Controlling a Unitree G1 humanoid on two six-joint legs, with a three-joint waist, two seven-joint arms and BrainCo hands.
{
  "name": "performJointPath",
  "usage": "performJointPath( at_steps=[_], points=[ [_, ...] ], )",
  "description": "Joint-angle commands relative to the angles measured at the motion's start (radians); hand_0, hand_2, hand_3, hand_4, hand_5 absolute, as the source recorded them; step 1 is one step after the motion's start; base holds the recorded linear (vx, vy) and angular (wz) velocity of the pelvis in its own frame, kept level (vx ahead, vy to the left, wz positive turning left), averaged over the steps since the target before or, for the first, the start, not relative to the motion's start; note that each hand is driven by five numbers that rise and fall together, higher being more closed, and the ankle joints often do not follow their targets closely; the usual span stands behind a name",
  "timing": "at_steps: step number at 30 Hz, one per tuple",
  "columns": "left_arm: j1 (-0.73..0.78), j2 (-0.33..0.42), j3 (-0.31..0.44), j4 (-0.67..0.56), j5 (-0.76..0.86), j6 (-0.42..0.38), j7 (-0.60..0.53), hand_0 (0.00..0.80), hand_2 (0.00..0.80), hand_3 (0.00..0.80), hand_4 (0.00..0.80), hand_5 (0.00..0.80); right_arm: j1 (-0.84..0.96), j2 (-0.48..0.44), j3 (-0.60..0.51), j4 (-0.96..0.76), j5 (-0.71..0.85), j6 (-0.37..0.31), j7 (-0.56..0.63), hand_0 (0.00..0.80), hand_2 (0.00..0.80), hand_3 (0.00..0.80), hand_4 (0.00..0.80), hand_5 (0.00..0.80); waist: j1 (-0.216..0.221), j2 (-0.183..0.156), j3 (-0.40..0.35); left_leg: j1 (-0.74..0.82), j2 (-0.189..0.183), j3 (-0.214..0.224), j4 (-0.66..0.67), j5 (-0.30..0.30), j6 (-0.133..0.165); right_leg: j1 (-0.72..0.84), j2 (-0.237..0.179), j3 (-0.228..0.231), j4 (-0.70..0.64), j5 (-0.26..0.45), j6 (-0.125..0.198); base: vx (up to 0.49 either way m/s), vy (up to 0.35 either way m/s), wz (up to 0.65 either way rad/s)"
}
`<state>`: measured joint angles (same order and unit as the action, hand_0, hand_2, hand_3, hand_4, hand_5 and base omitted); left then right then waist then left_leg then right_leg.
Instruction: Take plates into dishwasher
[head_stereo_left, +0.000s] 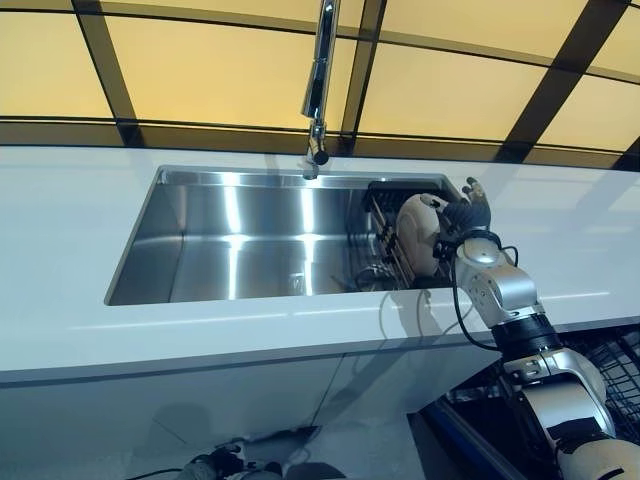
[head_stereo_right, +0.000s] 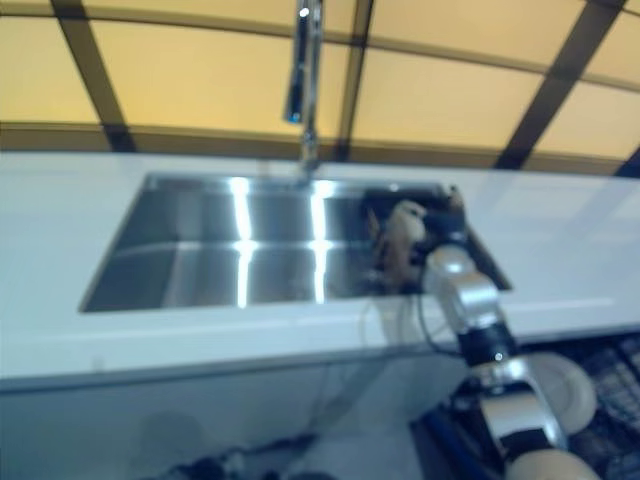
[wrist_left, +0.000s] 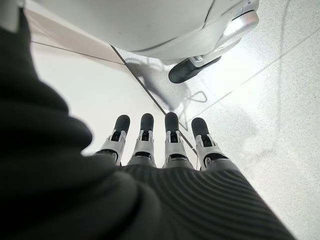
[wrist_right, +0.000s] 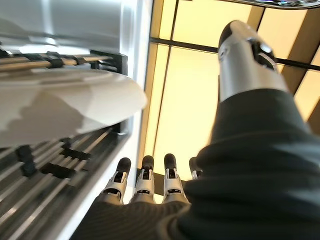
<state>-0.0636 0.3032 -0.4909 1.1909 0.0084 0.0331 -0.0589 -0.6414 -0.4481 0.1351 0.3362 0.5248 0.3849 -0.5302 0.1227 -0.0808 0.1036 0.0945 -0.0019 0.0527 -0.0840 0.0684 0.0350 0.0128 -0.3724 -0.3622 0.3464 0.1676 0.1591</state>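
Note:
A white plate (head_stereo_left: 418, 232) stands on edge in a dark wire dish rack (head_stereo_left: 378, 240) at the right end of the steel sink (head_stereo_left: 240, 235). My right hand (head_stereo_left: 466, 214) is just right of the plate, at its rim, with fingers straight and spread. In the right wrist view the plate (wrist_right: 60, 105) lies beside my straight fingers (wrist_right: 145, 182), and the thumb (wrist_right: 245, 60) stands apart from it; nothing is held. My left hand (wrist_left: 155, 145) hangs low over the floor, fingers straight and empty.
A tall faucet (head_stereo_left: 318, 90) stands behind the sink's middle. The white counter (head_stereo_left: 80, 230) surrounds the sink. The dishwasher's dark wire rack (head_stereo_left: 612, 368) is pulled out at the lower right, with a white plate (head_stereo_right: 566, 390) in it.

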Motion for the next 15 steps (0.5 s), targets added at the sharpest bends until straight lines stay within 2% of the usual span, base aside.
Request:
performJointPath(
  at_steps=[1, 15],
  points=[
    [-0.015, -0.007, -0.009, 0.010, 0.021, -0.003, -0.013, 0.000, 0.000, 0.000, 0.000, 0.000, -0.119, -0.091, -0.075, 0.033, 0.019, -0.021, 0.010, 0.000, 0.000, 0.000, 0.000, 0.000, 0.011, 0.010, -0.014, 0.027, -0.037, 0.045, 0.001, -0.111, 0.050, -0.059, 0.016, 0.037, 0.054, 0.045, 0.012, 0.000, 0.000, 0.00],
    [-0.009, 0.001, -0.012, -0.003, 0.016, 0.000, -0.016, 0.000, 0.000, 0.000, 0.000, 0.000, -0.126, -0.128, -0.072, 0.092, 0.030, 0.019, 0.044, 0.000, 0.000, 0.000, 0.000, 0.000, 0.010, 0.011, -0.012, 0.027, -0.036, 0.049, 0.002, -0.112, 0.051, -0.070, 0.018, 0.045, 0.068, 0.043, 0.011, 0.000, 0.000, 0.00]
  ],
)
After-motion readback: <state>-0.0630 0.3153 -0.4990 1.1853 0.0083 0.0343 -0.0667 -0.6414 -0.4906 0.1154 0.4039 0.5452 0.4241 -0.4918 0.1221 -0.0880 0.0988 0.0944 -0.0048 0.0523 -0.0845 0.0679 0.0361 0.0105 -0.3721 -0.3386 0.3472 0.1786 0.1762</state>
